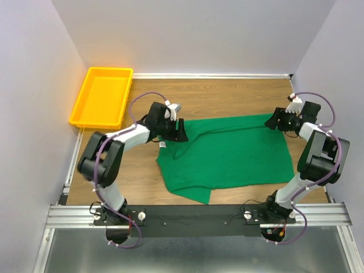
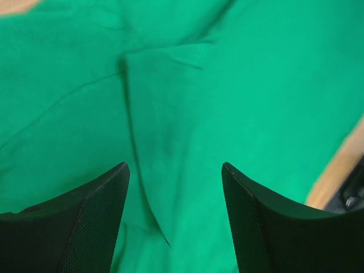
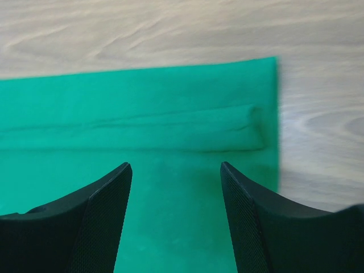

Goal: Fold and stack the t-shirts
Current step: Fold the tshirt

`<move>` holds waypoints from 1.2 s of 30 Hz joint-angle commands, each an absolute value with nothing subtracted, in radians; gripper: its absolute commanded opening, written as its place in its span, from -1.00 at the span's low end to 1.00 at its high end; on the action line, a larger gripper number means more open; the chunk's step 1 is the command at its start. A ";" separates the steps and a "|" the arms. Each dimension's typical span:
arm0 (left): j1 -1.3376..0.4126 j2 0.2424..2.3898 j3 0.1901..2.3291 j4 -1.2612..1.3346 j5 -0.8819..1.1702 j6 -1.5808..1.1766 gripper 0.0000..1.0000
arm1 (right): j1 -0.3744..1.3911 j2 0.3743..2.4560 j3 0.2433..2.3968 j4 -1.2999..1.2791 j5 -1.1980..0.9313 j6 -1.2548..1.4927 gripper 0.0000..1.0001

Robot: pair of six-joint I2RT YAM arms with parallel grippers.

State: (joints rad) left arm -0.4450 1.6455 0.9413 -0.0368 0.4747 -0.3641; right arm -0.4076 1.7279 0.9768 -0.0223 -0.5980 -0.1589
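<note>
Emerald-green t-shirt [image 1: 233,151], partly folded, creased.

Bright, even light falls from above, leaving only faint, soft shadows on the table [image 1: 227,94] beside the green t-shirt [image 1: 239,153]. The overhead view is sharp. Both wrist views are soft, with cloth edges and wood grain smeared.

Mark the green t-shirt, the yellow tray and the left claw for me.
green t-shirt [image 1: 239,153], top external view, middle of the spread fabric.
yellow tray [image 1: 102,96], top external view, bare floor.
left claw [image 2: 173,166], left wrist view, midway between its open fingertips.
</note>
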 commanded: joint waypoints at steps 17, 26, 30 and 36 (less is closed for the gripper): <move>-0.460 1.945 1.215 -0.215 0.514 -0.239 0.05 | -0.414 1.629 1.005 -0.210 -0.726 -0.175 0.43; -0.474 1.944 1.221 -0.219 0.532 -0.238 -0.46 | -0.414 1.621 1.002 -0.210 -0.721 -0.175 0.43; -0.474 1.931 1.218 -0.219 0.545 -0.238 -0.70 | -0.414 1.623 0.999 -0.213 -0.715 -0.176 0.43; -0.476 1.908 1.206 -0.213 0.551 -0.241 -1.00 | -0.414 1.624 0.996 -0.213 -0.715 -0.178 0.43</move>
